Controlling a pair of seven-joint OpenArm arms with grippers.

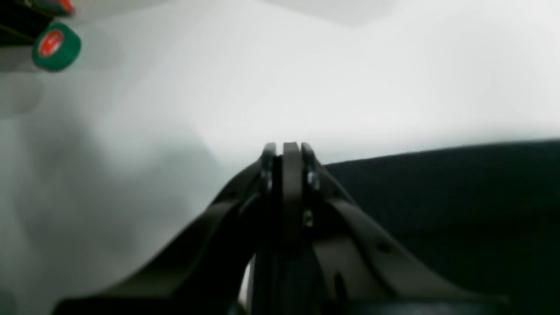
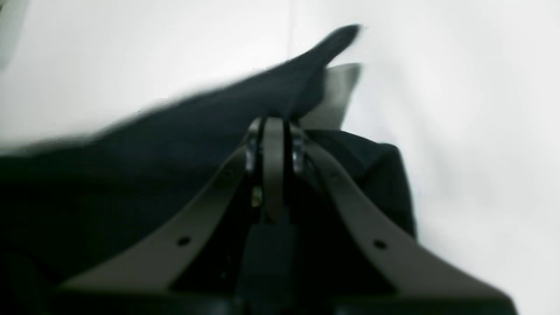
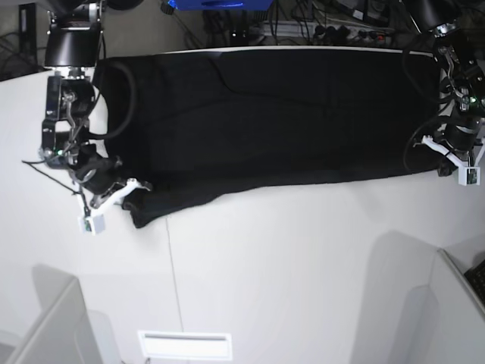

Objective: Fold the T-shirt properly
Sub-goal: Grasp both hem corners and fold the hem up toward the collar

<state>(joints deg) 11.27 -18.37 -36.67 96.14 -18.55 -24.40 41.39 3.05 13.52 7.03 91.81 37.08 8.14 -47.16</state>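
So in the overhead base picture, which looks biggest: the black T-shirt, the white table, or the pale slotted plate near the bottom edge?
As they appear in the base view:
1. White table, filling most of the picture.
2. Black T-shirt, stretched across the table's far part.
3. Pale slotted plate, by far the smallest.

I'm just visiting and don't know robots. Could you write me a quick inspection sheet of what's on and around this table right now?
Surface: white table, mostly bare in front.
Job's things: black T-shirt spread in a long band along the far edge.
Clutter: green-and-red roll, seen only by the left wrist camera.
Grippers: right gripper shut, at the T-shirt's corner; left gripper shut, by the other end's edge; a grip cannot be told.
Cables: black cables looping along both arms.
Surroundings: wires and gear behind the table; grey panels at the front corners.
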